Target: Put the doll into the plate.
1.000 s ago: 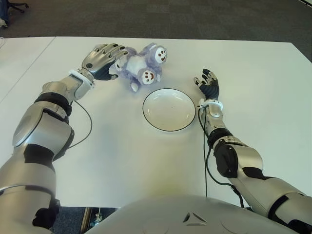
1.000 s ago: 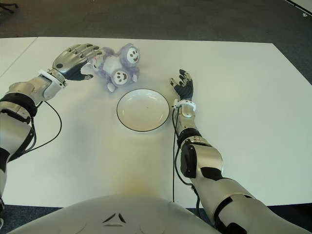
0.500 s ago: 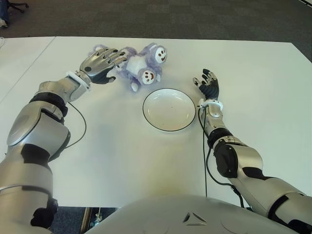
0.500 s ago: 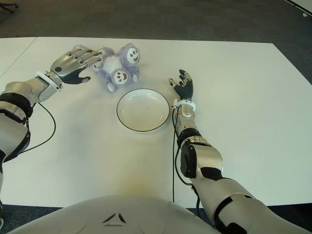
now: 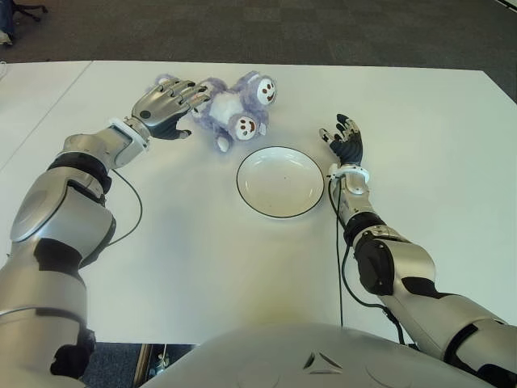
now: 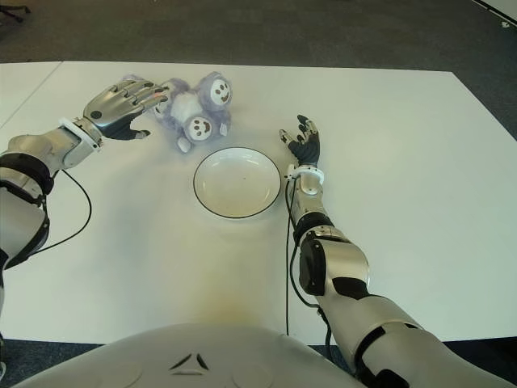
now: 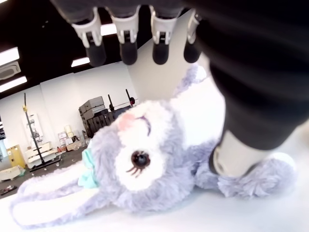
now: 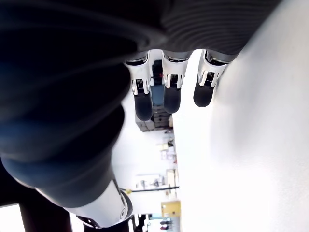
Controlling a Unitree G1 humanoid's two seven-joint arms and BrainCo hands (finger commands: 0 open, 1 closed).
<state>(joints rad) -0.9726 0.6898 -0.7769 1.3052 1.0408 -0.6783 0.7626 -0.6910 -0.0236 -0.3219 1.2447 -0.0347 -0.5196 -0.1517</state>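
While nothing has been lifted yet, a wide white table (image 5: 202, 242) carries the whole scene. The robot's left hand (image 5: 166, 103) reaches over the far left part of it, fingers spread above a purple plush doll (image 5: 233, 109), apparently poised to close on it; no grip shows. The doll lies on its back on the table, just beyond the plate (image 5: 280, 181) and outside it. The round white plate, dark-rimmed, holds nothing. The right hand (image 5: 346, 141) shows just right of the plate, fingers loose, grasping nothing, seemingly idle.
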